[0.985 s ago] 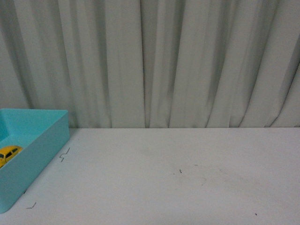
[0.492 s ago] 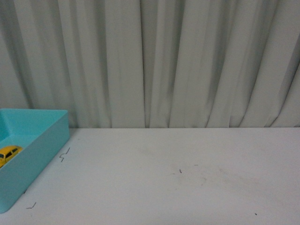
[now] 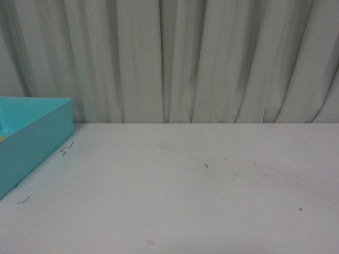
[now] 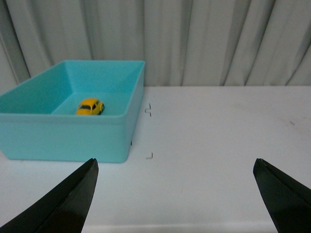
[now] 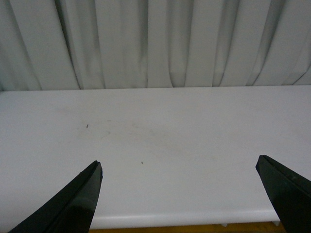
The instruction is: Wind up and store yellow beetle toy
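Yellow beetle toy (image 4: 90,107): sits on the floor of the turquoise bin, upright on its wheels, toward the far part of the bin and apart from all four walls. It shows clearly only in the left wrist view; in the front view just a small yellow sliver of it shows at the picture's left edge.
Turquoise bin (image 4: 73,141): open-topped rectangular box resting on the white table (image 3: 185,201), at the table's left side in the front view (image 3: 32,145), close to the curtain.
Left tool (image 4: 175,194): spread wide, the two dark fingertips (image 4: 68,199) far apart at the picture's lower corners, nothing between them; it hangs above bare table, near the bin's front wall but apart from it.
Right tool (image 5: 180,194): also spread wide and holding nothing, its dark fingertips (image 5: 73,201) above bare table near the table's front edge, well apart from the bin.
Table marks: small dark bracket-like marks (image 4: 148,109) lie on the table just beside the bin's right wall.
Curtain (image 3: 175,58): pale grey, pleated, hanging behind the table's far edge.
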`<state>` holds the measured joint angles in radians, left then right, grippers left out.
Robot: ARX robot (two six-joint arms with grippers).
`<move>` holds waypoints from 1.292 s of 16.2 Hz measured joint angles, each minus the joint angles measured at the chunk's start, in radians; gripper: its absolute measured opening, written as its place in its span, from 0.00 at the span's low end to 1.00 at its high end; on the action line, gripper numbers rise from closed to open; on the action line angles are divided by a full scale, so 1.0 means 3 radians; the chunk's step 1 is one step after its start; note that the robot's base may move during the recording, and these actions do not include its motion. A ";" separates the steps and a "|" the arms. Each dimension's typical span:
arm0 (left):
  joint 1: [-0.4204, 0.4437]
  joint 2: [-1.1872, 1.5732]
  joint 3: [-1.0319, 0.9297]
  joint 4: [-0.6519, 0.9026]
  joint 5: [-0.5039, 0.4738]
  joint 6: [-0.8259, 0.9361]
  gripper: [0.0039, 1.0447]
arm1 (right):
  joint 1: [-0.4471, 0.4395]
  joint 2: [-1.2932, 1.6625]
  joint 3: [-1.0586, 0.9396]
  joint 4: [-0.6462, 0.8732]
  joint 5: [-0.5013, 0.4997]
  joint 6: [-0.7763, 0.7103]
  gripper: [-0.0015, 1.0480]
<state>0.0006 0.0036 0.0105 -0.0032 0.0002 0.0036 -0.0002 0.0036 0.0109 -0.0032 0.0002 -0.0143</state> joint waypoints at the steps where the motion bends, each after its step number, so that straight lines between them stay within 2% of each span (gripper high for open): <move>1: 0.0000 0.0000 0.0000 0.0001 -0.0004 -0.0005 0.94 | 0.0000 0.0000 0.0000 0.0003 0.0001 0.0000 0.94; 21: 0.0000 -0.0001 0.0000 -0.0013 -0.0004 -0.0011 0.94 | 0.0000 0.0000 0.0000 -0.0014 0.0000 0.0014 0.94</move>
<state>0.0006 0.0032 0.0105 -0.0071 -0.0010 0.0002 -0.0002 0.0036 0.0109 -0.0074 0.0002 -0.0101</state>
